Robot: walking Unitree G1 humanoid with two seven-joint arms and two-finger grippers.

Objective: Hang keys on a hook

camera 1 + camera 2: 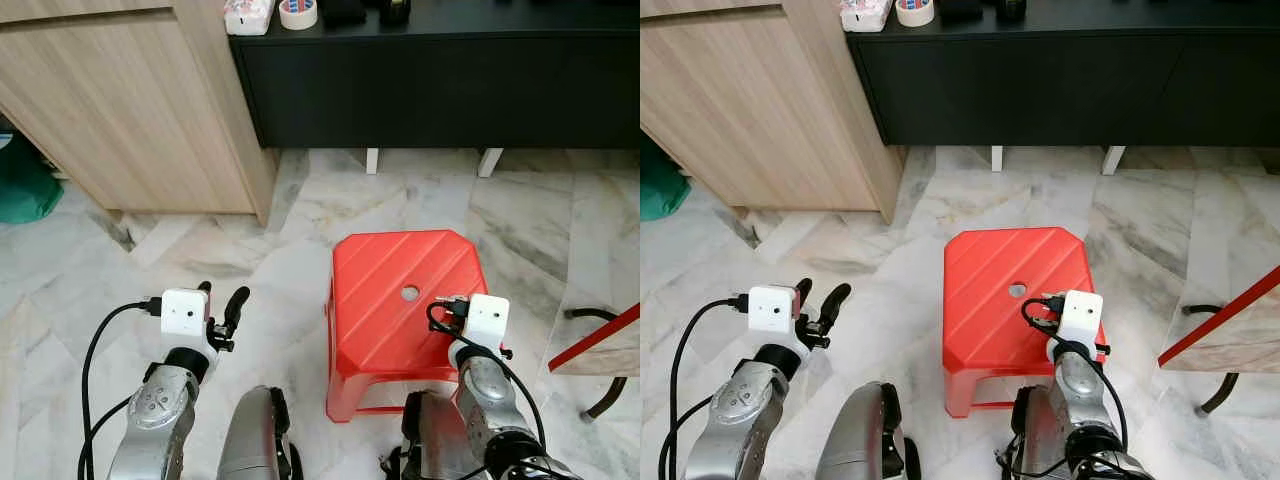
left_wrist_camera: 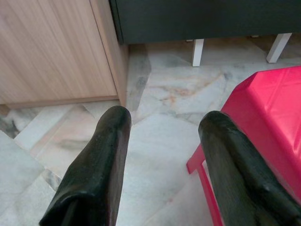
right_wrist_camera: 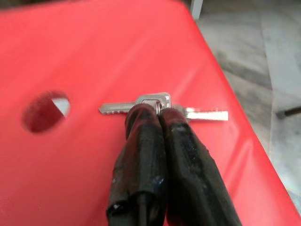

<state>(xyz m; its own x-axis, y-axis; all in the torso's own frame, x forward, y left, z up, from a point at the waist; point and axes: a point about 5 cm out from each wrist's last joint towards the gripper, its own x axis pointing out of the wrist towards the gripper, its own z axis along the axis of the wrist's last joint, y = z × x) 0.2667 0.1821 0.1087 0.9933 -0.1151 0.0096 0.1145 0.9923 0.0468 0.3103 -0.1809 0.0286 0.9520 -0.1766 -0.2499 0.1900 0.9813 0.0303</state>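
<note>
Marble floor (image 1: 300,210) runs under a wooden cabinet (image 1: 130,100) and a low black sideboard (image 1: 440,90), with a red stool (image 1: 395,300) standing in the open before the robot.

Over the stool's right side, the right gripper (image 3: 157,109) is clenched on the keys (image 3: 162,109) — its two fingers pressed together over the ring and heads, so that one blade sticks out to either side. Pinching at the ring rather than a blade looks deliberate: it leaves the loop end at the fingertips, where a hook could later catch it. The keys lie at or just above the stool top, near its round hole (image 3: 44,110); whether they have left the plastic I cannot tell. From the head views the right wrist sits low over the stool's near right corner, which suits a pick from a low seat.

The left gripper (image 2: 162,141) hangs released beside the stool, over bare floor, fingers spread and holding nothing — parked clear so it does not crowd the pick.

On the sideboard stand a roll of tape (image 1: 298,12) and a packet (image 1: 247,15). No hook can be made out, so the hanging step likely calls for lifting the keys and turning to find one first.
</note>
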